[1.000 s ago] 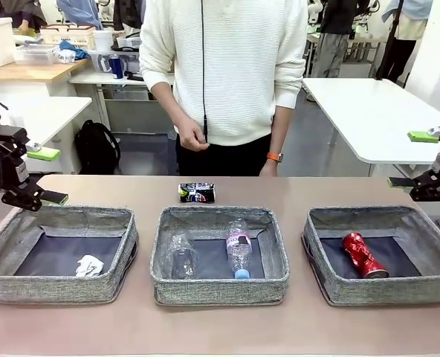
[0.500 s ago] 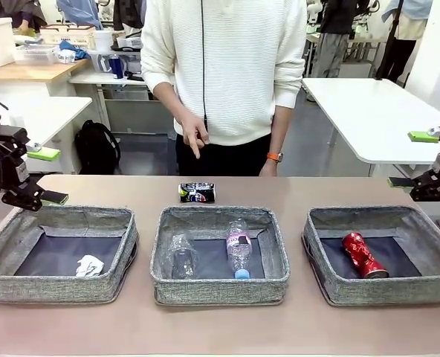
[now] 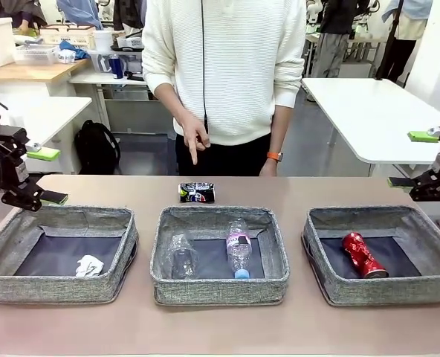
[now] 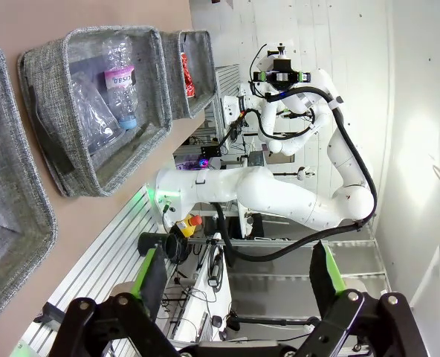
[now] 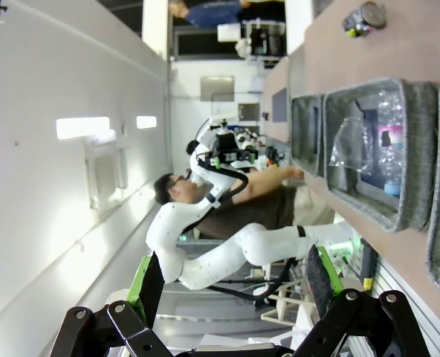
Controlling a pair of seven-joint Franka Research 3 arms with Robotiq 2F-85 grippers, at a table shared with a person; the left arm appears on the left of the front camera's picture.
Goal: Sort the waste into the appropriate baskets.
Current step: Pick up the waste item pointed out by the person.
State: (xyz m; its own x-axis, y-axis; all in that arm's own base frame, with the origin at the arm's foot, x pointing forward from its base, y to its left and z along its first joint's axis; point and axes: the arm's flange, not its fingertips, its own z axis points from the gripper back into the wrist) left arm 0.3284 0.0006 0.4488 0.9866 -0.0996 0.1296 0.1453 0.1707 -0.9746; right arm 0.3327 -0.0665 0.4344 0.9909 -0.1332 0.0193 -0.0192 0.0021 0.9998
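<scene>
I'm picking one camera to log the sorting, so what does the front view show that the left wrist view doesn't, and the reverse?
Front view alone: the person's hand pointing down toward the crushed dark can on the table, and the white paper ball in the left basket.

Left wrist view alone: the left end effector seen along its open green-padded fingers, aimed off the table's side.

Both share: the middle basket holding the clear cup and blue-capped bottle, plus the red can in the right basket.
</scene>
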